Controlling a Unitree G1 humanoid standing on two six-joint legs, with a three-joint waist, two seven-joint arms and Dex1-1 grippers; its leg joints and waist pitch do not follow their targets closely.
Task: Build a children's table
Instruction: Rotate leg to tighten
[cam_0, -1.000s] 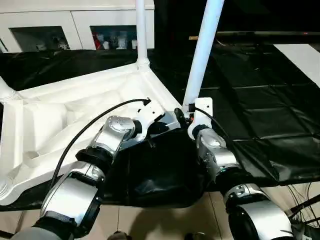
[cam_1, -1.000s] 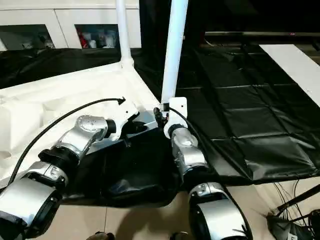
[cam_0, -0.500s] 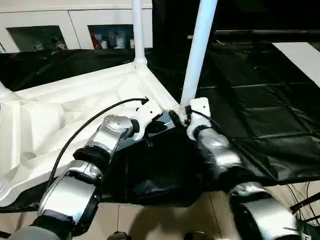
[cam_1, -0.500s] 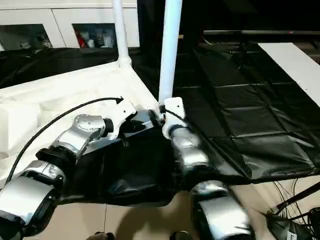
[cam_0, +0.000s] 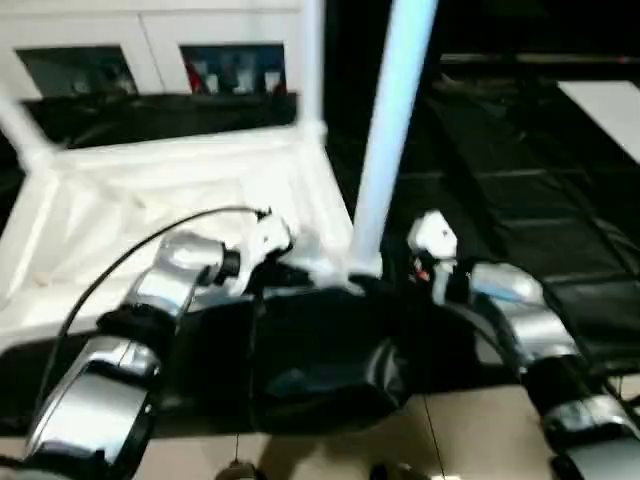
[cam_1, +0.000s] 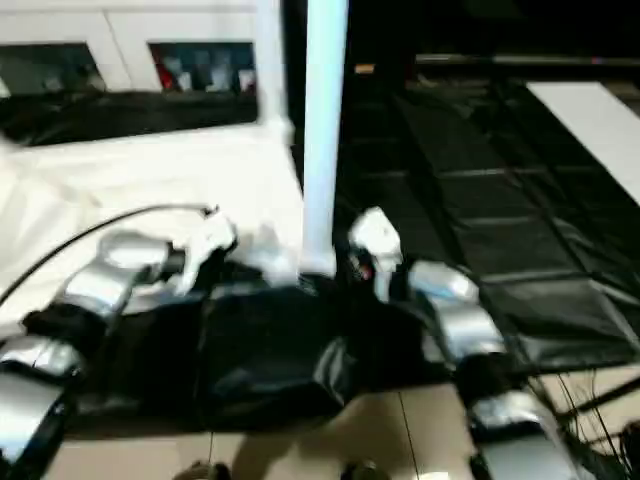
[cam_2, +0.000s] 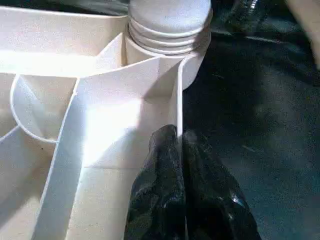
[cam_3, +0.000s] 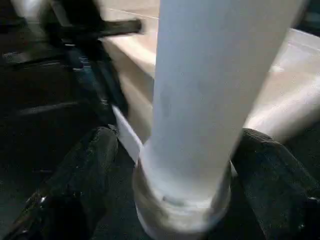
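Children's table (cam_0: 180, 180) is lying upside down on the black sheet (cam_0: 520, 200), ribbed underside facing up, legs pointing up. Near corner leg (cam_0: 385, 140) is standing upright in its round corner socket (cam_2: 170, 35); threaded collar of the leg is showing right at the socket in the left wrist view. A second leg (cam_0: 311, 60) is standing at the far corner, and a third (cam_0: 22, 128) is leaning in at the far left corner.

Left gripper (cam_2: 181, 145) is sitting on the table's edge wall (cam_2: 179, 100) just beside that near socket. Its two black fingers (cam_2: 160, 170) are pressed together, pinching the thin wall between them. From the head camera the left gripper's white wrist housing (cam_0: 268, 238) is sitting against the tabletop rim, just beside the leg base.

Right gripper (cam_3: 175, 165) is standing spread wide, one finger (cam_3: 80, 170) on each side of the near leg's base; other finger (cam_3: 270, 170) is on the opposite side. Neither pad is visibly touching the tube, gaps showing on both sides. From the head camera its wrist (cam_0: 432, 240) is sitting just right of the leg.

White cabinet (cam_0: 150, 50) with glass doors is standing behind the table. Bare floor (cam_0: 300, 450) is showing at the near edge of the sheet.
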